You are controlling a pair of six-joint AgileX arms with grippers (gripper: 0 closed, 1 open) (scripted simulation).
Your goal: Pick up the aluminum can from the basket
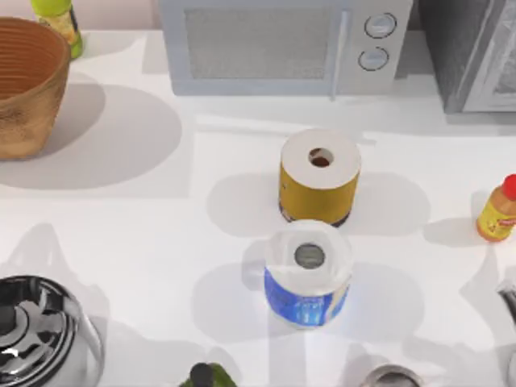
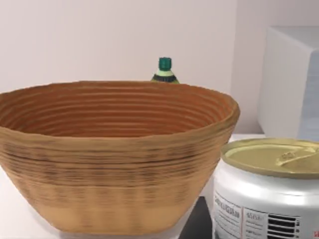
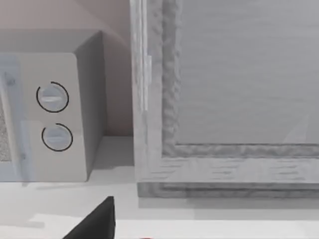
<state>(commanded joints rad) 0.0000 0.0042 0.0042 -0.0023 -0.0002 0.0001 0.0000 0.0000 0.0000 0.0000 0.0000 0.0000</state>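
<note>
The basket [image 1: 24,89] is orange-brown wicker and sits at the table's back left; in the left wrist view the basket [image 2: 114,159] is seen from the side, its ribbed inner wall bare. The aluminum can [image 2: 269,194], white with a pale round top, is outside the basket, close to the left wrist camera. A dark part of my left gripper [image 2: 196,224] lies right beside it, and I cannot tell whether the can is held. My left arm [image 1: 36,339] is at the front left corner. My right arm [image 1: 509,302] stays at the right edge.
A microwave [image 1: 282,44] stands at the back centre with a grey cabinet [image 1: 476,52] to its right. A yellow paper roll [image 1: 319,177] and a blue one [image 1: 308,274] stand mid-table. A green-capped bottle [image 1: 58,20] is behind the basket, a yellow red-capped bottle [image 1: 497,210] at the right.
</note>
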